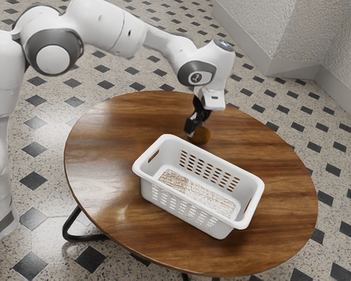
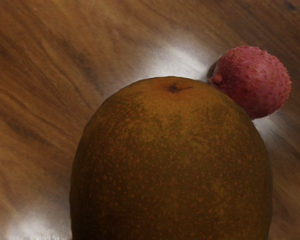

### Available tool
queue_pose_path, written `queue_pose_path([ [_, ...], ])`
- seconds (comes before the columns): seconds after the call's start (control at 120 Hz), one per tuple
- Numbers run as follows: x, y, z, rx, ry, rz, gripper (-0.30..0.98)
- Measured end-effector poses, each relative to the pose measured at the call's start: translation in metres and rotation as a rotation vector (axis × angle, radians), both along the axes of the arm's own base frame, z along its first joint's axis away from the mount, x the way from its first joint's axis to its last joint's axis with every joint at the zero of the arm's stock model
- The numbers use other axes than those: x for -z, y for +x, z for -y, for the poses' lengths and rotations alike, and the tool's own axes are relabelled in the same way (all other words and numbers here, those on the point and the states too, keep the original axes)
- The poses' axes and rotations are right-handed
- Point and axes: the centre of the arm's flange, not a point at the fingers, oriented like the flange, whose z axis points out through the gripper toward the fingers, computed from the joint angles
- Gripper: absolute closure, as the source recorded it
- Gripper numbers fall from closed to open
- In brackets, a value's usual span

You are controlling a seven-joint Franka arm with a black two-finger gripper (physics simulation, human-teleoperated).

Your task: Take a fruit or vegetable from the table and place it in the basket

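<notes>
Fruit (image 2: 172, 165), big, brown and speckled with orange dots, looms right under the wrist camera. Its rounded end carries a small dark scar, and that end points out from beneath the jaws, on the same side as the lychee (image 2: 254, 81). The long axis seems to run from the scar back under the jaws, but the far end is cut off in the wrist view, so its full lie can't be read. In the exterior view the fruit looks nearly round, and which way the scar faces relative to the basket (image 1: 153, 186) can't be told.

The fruit is outside the basket, just beyond the long rim farther from the exterior camera, nearer the end toward the exterior view's left. Whether it touches the desk (image 1: 281, 228) can't be made out. The jaws are down at the fruit, beyond that same long rim; I can't tell whether they are released or clenched on it.

Pink and bumpy, the lychee rests on the desk near the fruit's scarred end, its little nub turned toward the fruit. Whether the two touch is unclear.

White, with slotted sides and a handle hole at each end, the basket stands upright on the round wooden desk. The arm (image 1: 108, 29) reaches in from the exterior view's upper left and bends down beyond the basket.
</notes>
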Motion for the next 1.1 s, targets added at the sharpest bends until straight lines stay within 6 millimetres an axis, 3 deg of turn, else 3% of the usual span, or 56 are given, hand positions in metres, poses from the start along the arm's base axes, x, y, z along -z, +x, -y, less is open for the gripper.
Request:
queue_pose_path([
  [0.233, -0.034, -0.007, -0.001, -0.030, 0.005, 0.050, 0.48],
  [0.7, -0.122, -0.025, 0.008, -0.071, 0.008, 0.167, 0.48],
  [0.892, -0.138, -0.033, 0.028, -0.067, -0.006, 0.177, 0.47],
  [1.1, -0.151, -0.039, 0.068, -0.040, -0.023, 0.186, 0.48],
])
